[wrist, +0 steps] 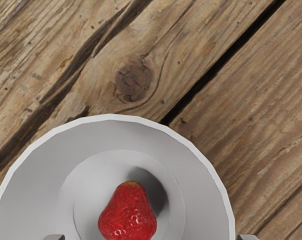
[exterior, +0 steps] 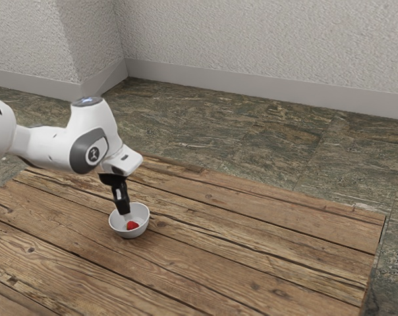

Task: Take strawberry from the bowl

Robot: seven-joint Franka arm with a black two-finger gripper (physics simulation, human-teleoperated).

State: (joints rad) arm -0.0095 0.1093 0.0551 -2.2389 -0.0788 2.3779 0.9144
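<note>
In the exterior view my gripper (exterior: 124, 212) points down into the white bowl (exterior: 143, 227), its tips above the red strawberry (exterior: 132, 226), which lies on the bowl's bottom. The wrist view shows the strawberry (wrist: 128, 216) from above, with its narrow end toward one side of the bowl (wrist: 31, 185) and a shadow beside it. Two fingertips of my gripper (wrist: 151, 238) peek in at the lower edge, wide apart, one on each side of the strawberry. Neither touches it, so the gripper is open.
The bowl stands on a plank table (exterior: 252, 243) with dark gaps between its boards. Stone-patterned floor (exterior: 252, 138) lies beyond the table's far edge, and a pale textured wall (exterior: 265, 39) rises behind.
</note>
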